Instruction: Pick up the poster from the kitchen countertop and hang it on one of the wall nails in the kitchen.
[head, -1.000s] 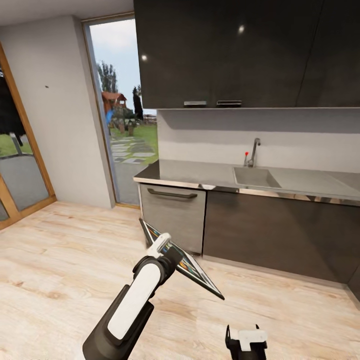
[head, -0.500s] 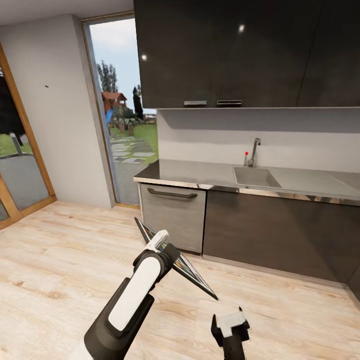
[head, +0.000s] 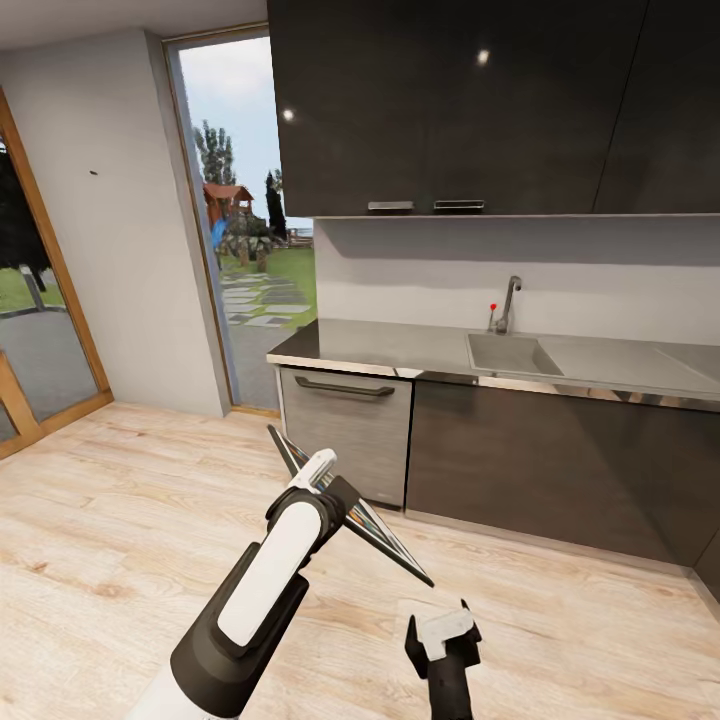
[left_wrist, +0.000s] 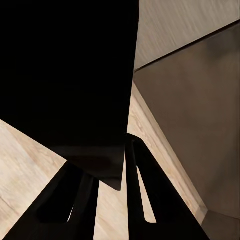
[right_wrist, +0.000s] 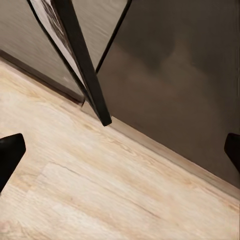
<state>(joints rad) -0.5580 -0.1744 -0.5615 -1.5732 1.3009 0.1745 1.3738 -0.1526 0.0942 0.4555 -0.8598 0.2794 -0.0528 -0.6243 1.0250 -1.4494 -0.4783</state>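
One poster: head view showed the poster (head: 375, 525) edge-on, tilted above the wooden floor (head: 120, 520), before the tabletop (head: 400, 348).
Left pincer: left pincer (head: 318, 470) clenched on the poster.
Left wrist: black poster back (left_wrist: 70, 75) between fingers (left_wrist: 137, 195).
Right wrist: right pincer (right_wrist: 120, 150) spread wide, fingertips (right_wrist: 10, 150) apart; poster corner (right_wrist: 75, 55) near cabinet (right_wrist: 180, 75).
Nail: wall nail (head: 94, 173) on pale wall.

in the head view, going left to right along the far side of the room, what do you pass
wall nail → glass door → drawer handle → sink with tap, set in the kitchen countertop
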